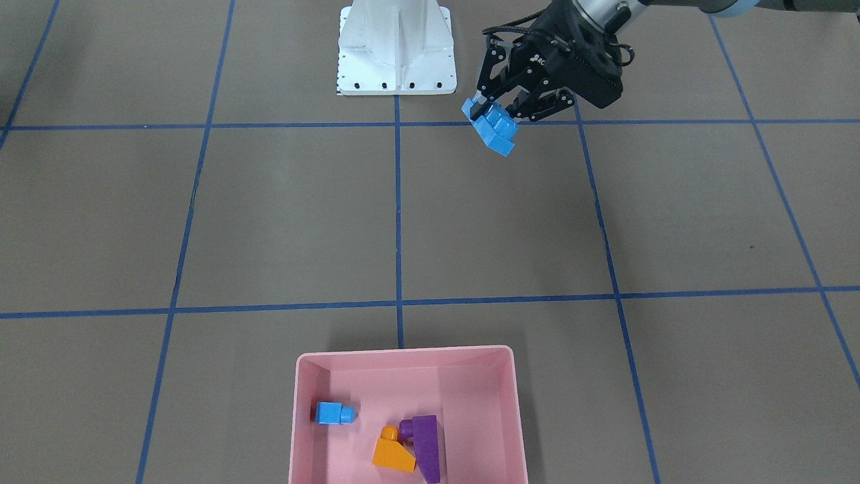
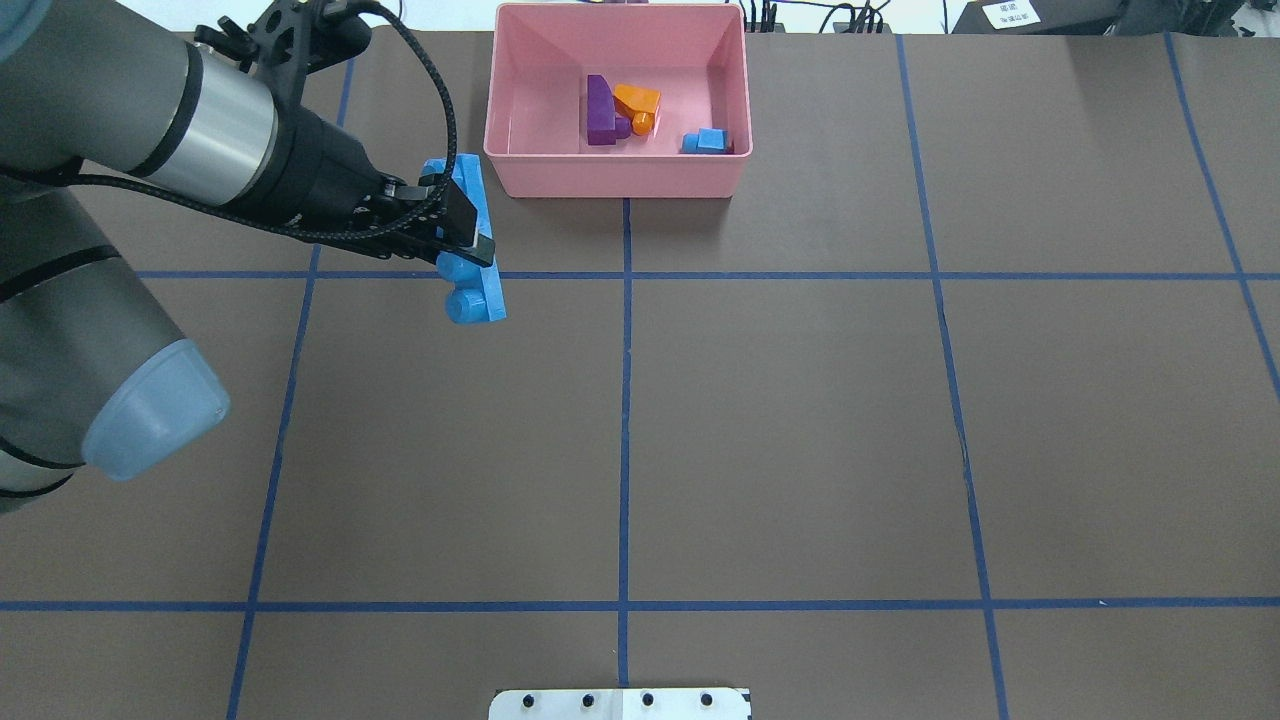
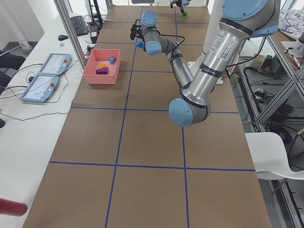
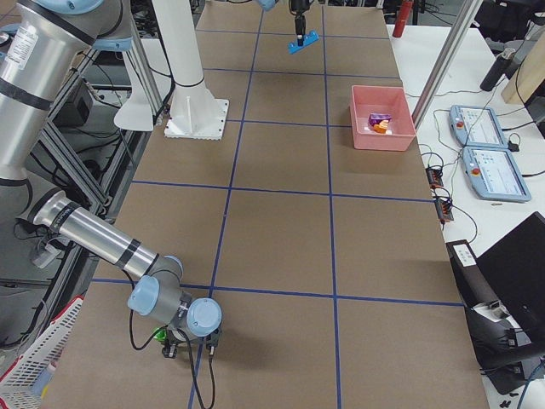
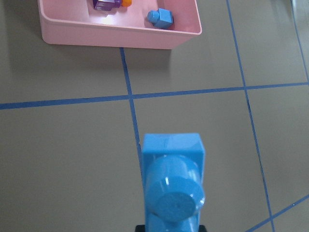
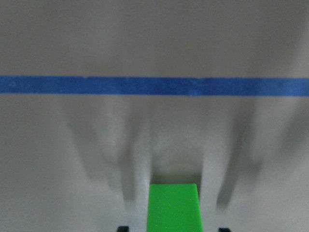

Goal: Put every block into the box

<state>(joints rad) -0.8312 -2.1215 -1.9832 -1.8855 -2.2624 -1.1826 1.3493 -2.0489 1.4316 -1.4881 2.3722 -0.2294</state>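
Long blue bar hangs in my left gripper, fingers closed on its middle. Box lies ahead, well apart. Risk: early release, or bar clipping the rim, could drop it outside.

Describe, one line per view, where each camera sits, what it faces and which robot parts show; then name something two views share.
Front-facing: across the table, facing the robot; left end effector, white base show.
Overhead: behind the robot, looking down; left arm shows.
Exterior left: table's left end; left arm near.
Exterior right: table's right end; right arm near.
Left wrist: faces pink box; held long blue bar fills foreground.
Right wrist: faces table, green brick.
Shared: front-facing and overhead both show the bar held.
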